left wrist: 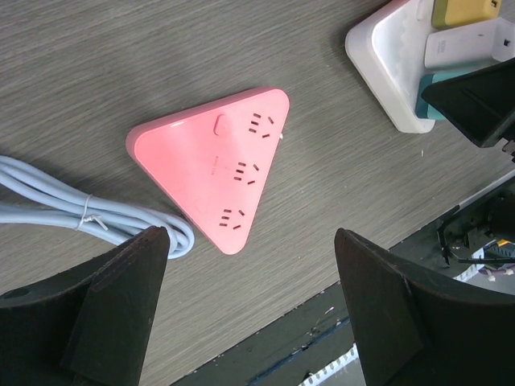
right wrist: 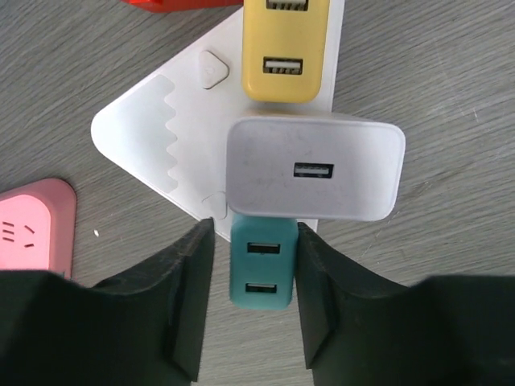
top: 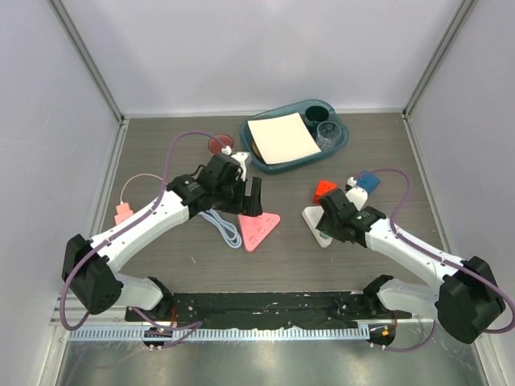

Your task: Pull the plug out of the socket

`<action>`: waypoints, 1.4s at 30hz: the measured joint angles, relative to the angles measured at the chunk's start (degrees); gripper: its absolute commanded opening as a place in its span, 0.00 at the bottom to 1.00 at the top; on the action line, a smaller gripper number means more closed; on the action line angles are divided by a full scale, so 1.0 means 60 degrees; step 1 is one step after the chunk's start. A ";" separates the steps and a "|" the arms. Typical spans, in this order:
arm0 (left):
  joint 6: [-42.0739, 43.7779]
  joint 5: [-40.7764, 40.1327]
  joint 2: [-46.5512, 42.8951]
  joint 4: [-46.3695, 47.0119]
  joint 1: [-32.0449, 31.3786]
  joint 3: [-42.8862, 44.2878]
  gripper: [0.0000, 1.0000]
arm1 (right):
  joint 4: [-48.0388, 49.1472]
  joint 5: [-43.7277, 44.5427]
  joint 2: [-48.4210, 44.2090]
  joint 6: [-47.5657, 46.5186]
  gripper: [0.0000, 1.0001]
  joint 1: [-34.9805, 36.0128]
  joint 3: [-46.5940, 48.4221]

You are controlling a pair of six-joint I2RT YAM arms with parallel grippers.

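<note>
Plug [top: 122, 213], small and pink, shows only in the overhead view, well left of the pink triangle [left wrist: 217, 165]. Left gripper [left wrist: 249, 241] gapes wide above that triangle. To its right, the right gripper [right wrist: 253, 229] loosely straddles a teal charger [right wrist: 261, 273], clearest from its own wrist.

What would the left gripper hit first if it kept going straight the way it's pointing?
Most likely the pink triangular power strip, which lies flat on the table in line with the open left gripper. Its near corner sits between the fingers, though depth is unclear.

flat pink triangle [left wrist: 217, 165] near white triangular board [right wrist: 137, 137]; teal tray [top: 273, 167] farther back
</note>
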 measured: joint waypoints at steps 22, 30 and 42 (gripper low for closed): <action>-0.0678 0.1749 0.2521 0.0262 0.0051 0.2335 0.82 | 0.1304 -0.1297 -0.0703 -0.1789 0.01 0.0182 -0.0051; -0.0725 0.2725 0.2739 0.0984 0.0135 0.1606 0.81 | 0.3016 -0.2404 -0.0903 -0.2127 0.01 0.0576 -0.0062; -0.0976 0.3457 0.2845 0.1016 0.0623 0.1319 0.82 | 0.4200 -0.2568 -0.0852 -0.2539 0.01 0.1188 -0.0546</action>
